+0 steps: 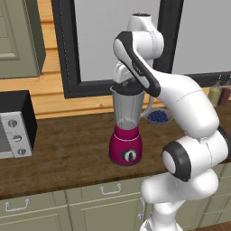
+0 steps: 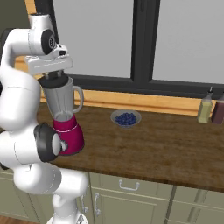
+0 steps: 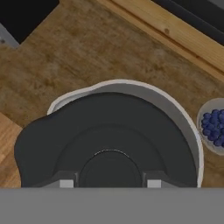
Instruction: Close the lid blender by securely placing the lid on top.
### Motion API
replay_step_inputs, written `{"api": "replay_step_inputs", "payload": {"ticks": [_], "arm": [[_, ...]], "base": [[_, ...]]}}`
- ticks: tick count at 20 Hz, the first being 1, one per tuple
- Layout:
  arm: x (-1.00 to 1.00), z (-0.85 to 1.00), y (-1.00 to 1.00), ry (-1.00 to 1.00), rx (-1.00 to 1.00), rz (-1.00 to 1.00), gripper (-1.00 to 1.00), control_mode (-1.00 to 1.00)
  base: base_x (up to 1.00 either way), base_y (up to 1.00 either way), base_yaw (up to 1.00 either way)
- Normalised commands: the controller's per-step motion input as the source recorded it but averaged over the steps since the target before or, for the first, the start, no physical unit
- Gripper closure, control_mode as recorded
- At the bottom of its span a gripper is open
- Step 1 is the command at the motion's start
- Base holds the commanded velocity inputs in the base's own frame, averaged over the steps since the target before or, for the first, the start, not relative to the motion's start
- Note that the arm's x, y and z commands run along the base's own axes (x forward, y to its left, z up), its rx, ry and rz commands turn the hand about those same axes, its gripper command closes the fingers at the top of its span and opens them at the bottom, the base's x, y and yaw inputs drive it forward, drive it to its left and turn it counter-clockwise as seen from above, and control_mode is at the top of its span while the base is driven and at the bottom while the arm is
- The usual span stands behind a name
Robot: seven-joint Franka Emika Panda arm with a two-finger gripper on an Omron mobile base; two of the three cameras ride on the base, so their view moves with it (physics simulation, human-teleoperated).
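Observation:
The blender stands on the wooden counter, a magenta base with a black dial under a translucent grey jar. The black round lid sits at the jar's mouth, and the jar's pale rim shows past its far and right edges. My gripper points straight down over the jar, shut on the lid's raised centre. From the base views, the lid appears as a dark cap between the hand and the jar top. Whether it is fully seated, I cannot tell.
A bowl of blue berries lies just right of the blender near the window sill. A grey microwave with knobs stands at the counter's left. Two bottles stand far right by the wall. Cabinet drawers run below the counter's front edge.

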Motion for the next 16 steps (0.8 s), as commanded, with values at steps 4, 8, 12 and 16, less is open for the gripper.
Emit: {"api": "replay_step_inputs", "payload": {"ticks": [4,8,12,16], "arm": [[0.0,-0.03,-0.02,-0.1,-0.12,-0.01,1.0,-1.0],[0.03,0.0,-0.06,-0.02,-0.03,0.0,1.0,-1.0],[0.11,0.0,-0.02,0.0,0.0,0.0,1.0,-1.0],[0.07,0.0,-0.01,0.0,0.0,0.0,1.0,-1.0]], "base": [[0.0,0.0,0.0],[0.0,0.0,0.0],[0.0,0.0,0.0],[0.0,0.0,0.0]]}}
